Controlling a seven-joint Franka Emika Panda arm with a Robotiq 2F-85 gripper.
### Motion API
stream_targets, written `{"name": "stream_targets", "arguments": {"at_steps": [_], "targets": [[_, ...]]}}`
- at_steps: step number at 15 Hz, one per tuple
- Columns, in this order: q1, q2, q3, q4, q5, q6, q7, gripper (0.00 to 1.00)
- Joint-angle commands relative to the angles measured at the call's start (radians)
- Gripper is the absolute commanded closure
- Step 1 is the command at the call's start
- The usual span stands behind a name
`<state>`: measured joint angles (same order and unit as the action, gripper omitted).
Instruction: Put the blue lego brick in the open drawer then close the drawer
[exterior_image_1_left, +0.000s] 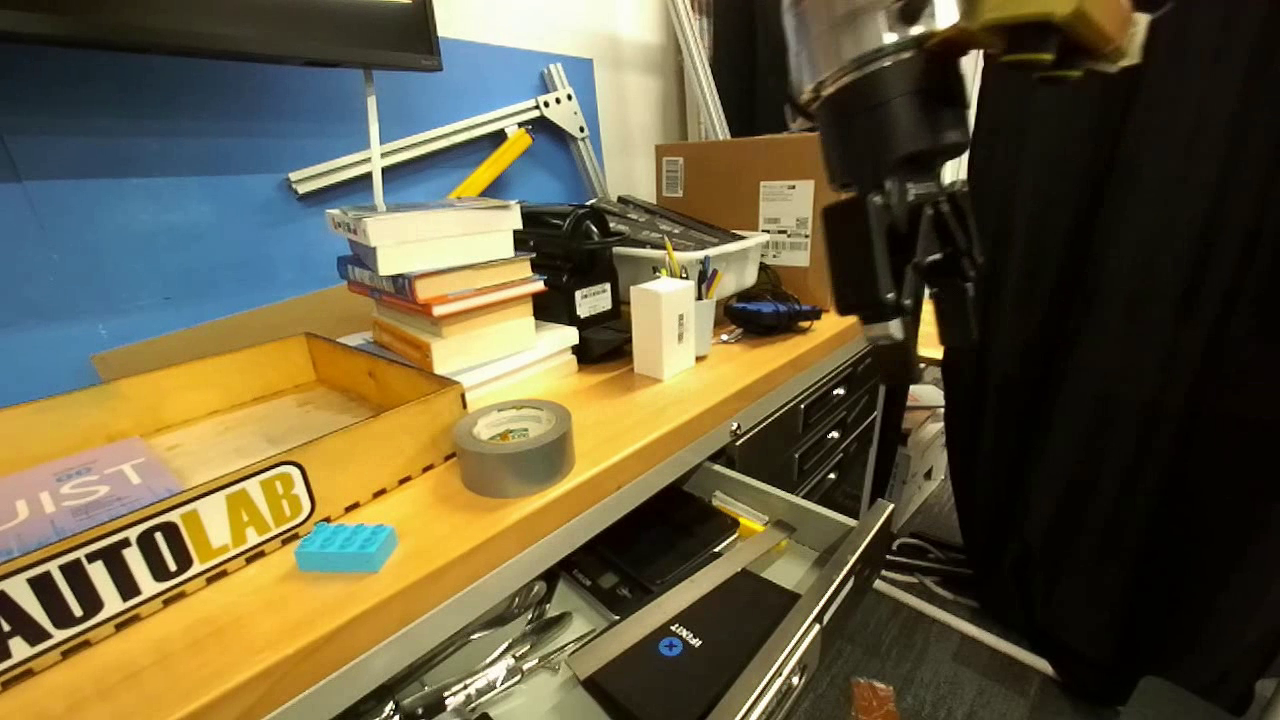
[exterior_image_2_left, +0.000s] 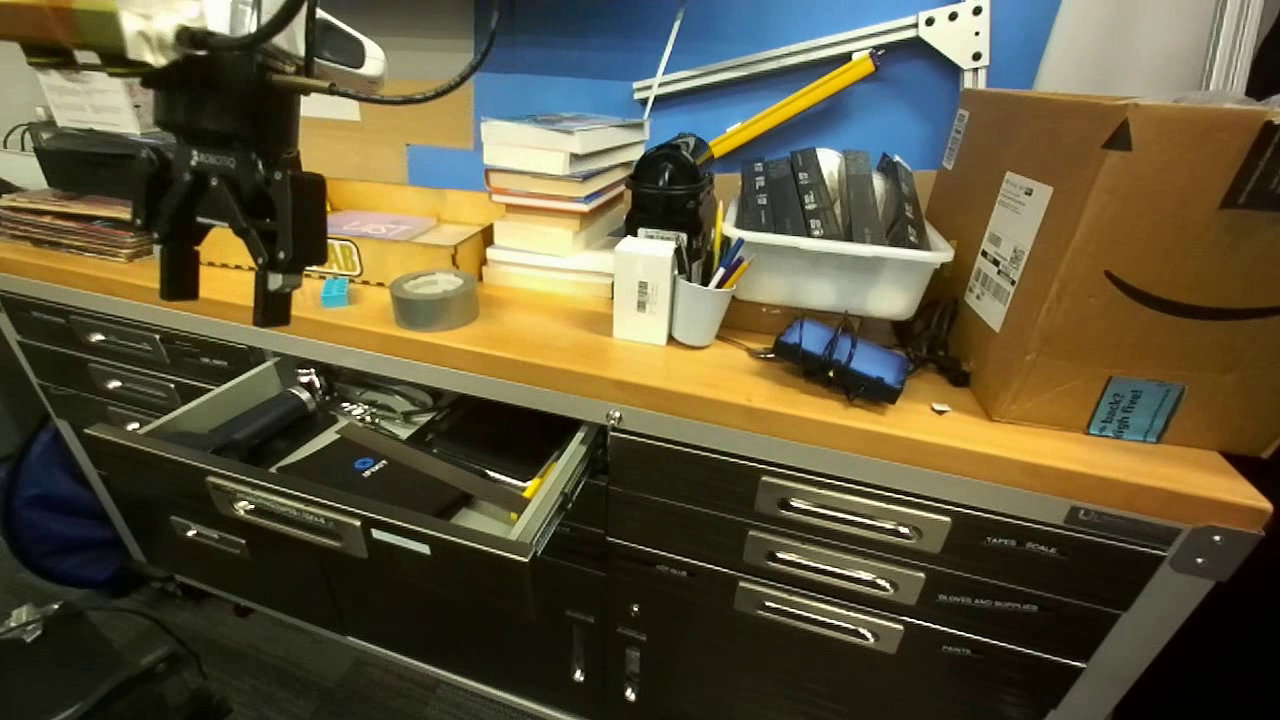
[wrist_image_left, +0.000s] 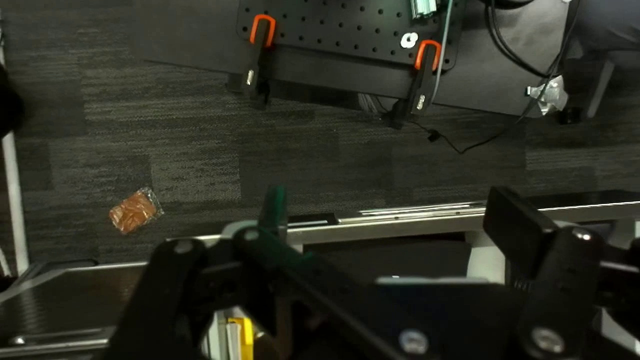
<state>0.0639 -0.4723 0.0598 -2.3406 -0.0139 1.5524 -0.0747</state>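
Only the exterior views show the blue lego brick (exterior_image_1_left: 345, 548); the fingers (wrist_image_left: 517, 232) are spread.

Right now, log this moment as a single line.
tool: open, empty; blue brick: on bench, near tray; drawer: open; pending: place brick, close drawer

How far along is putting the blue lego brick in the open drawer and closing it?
Neither step looks done: the blue lego brick sits on the workbench and the drawer stands open. In hand: nothing, as the claw is open and empty. Left: pick up the brick, place it in the drawer, close the drawer.
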Motion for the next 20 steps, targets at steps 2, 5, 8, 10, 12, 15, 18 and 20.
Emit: {"name": "stream_targets", "arguments": {"at_steps": [2,5,8,10,12,15,18,20], "targets": [[0.068,0.276,0.112,0.203,-0.009,0.085,0.09,0.0],[0.104,0.426,0.163,0.3,-0.019,0.194,0.145,0.0],[0.142,0.554,0.188,0.389,-0.016,0.277,0.175,0.0],[0.164,0.624,0.192,0.445,0.003,0.325,0.183,0.0],[0.183,0.684,0.194,0.493,0.025,0.366,0.176,0.0],[0.216,0.753,0.199,0.551,0.012,0.418,0.178,0.0],[0.25,0.818,0.204,0.606,0.003,0.435,0.169,0.0],[0.275,0.857,0.204,0.64,-0.011,0.445,0.17,0.0]]}}
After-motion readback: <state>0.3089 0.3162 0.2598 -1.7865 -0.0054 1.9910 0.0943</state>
